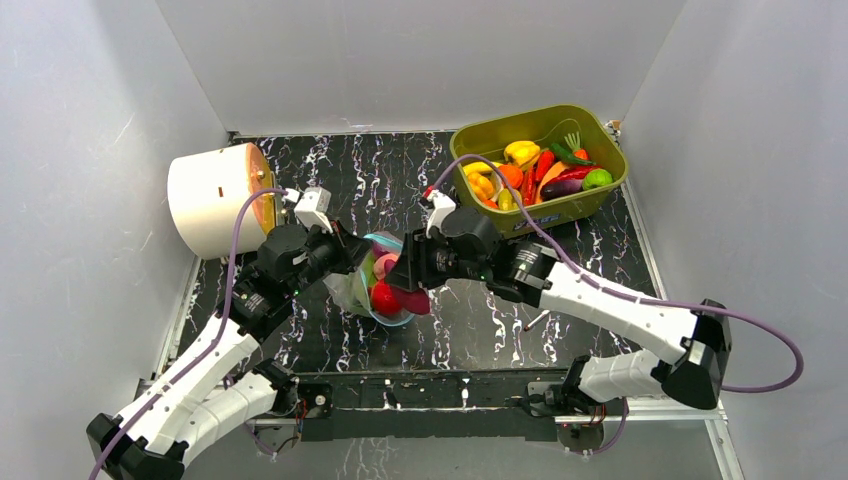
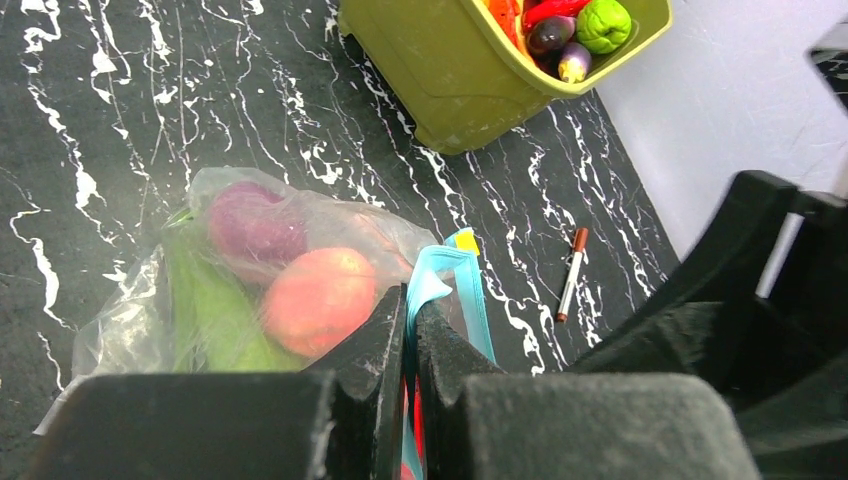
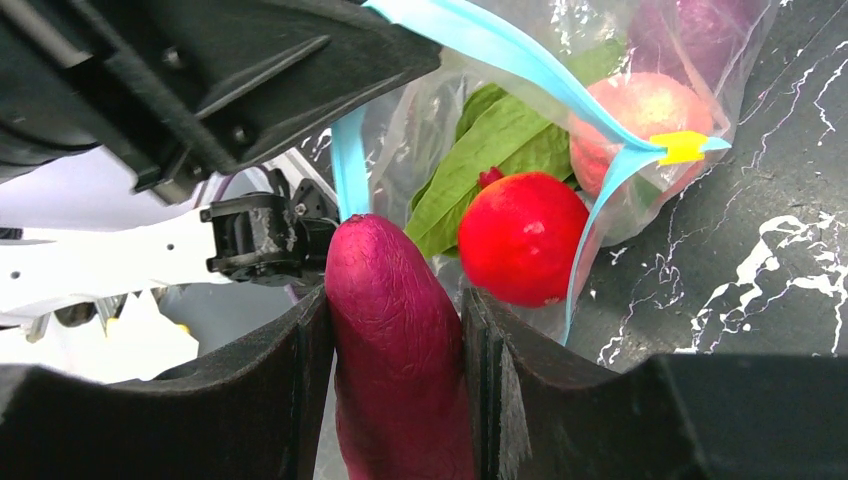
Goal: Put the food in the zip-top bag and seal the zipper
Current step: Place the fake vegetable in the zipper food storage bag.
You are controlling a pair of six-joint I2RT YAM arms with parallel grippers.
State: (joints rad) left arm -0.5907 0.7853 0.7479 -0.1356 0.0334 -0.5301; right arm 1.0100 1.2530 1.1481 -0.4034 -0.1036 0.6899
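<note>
The clear zip-top bag [image 1: 372, 285] lies mid-table with its mouth held open. In the left wrist view it [image 2: 130, 320] holds a purple onion [image 2: 255, 225], a peach-red fruit [image 2: 318, 298] and a green leaf [image 2: 210, 310]. My left gripper [image 2: 411, 310] is shut on the light-blue zipper [image 2: 440, 275]. My right gripper [image 3: 397, 300] is shut on a magenta sweet potato [image 3: 395, 340] at the bag's mouth. A red pomegranate [image 3: 522, 236] and green leaf [image 3: 490, 150] sit just inside the mouth, framed by the zipper [image 3: 480, 40]. In the top view the grippers [image 1: 350, 255] [image 1: 405, 275] meet over the bag.
An olive-green tub [image 1: 540, 165] of more toy food stands at the back right. A white cylinder with an orange inside [image 1: 215, 195] lies at the back left. A red-and-white pen [image 2: 573, 272] lies on the table right of the bag.
</note>
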